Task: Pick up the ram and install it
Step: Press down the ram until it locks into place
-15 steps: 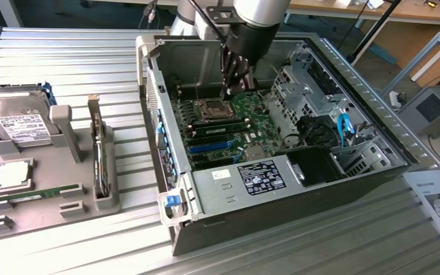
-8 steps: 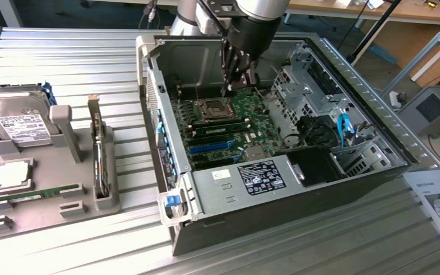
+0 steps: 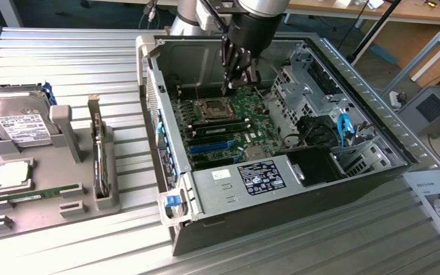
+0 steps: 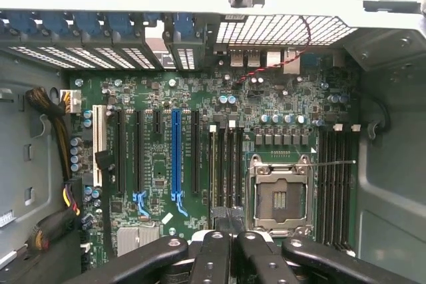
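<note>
One ram (image 3: 32, 195) stick stands on its long edge in the grey fixture tray (image 3: 84, 199), well outside the PC case (image 3: 357, 86). A second green stick (image 3: 218, 122) looks seated in a slot inside the case, beside the CPU socket (image 3: 213, 106). The hand (image 3: 234, 86) hangs inside the case over the motherboard (image 4: 200, 98), pinched fully closed with nothing visibly in it. My read is the seating end of the install; picking the tray stick would need the hand opened and squared to its long edge. The slatted metal bench (image 3: 67, 63) sits in a lab room.

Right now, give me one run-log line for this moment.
gripper: shut, nothing held, above motherboard inside computer case | ram: one stick standing on edge in grey holder, outside the case
</note>
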### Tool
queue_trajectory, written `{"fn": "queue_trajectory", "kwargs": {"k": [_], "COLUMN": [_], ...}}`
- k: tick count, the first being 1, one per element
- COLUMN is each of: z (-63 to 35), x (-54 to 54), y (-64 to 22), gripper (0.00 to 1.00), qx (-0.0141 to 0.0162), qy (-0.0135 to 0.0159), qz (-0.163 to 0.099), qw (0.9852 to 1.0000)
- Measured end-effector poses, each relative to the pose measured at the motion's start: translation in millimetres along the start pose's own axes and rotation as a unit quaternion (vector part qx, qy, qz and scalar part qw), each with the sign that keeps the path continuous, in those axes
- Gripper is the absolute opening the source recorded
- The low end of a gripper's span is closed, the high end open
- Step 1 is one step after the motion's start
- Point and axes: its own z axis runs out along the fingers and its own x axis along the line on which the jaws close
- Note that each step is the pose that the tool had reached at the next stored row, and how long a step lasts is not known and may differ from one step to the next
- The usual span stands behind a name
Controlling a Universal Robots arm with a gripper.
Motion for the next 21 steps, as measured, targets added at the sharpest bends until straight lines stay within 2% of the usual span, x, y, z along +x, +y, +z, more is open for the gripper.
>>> {"fn": "queue_trajectory", "kwargs": {"k": [7,17,21], "z": [-0.4,-1.9,-1.9], "x": [0.0,0.0,0.0], "y": [-3.4,-17.4,-17.9], "gripper": [0.11,0.11,0.11], "qx": [0.0,0.0,0.0], "qy": [0.0,0.0,0.0], "qz": [0.0,0.0,0.0], "qw": [1.0,1.0,1.0]}}
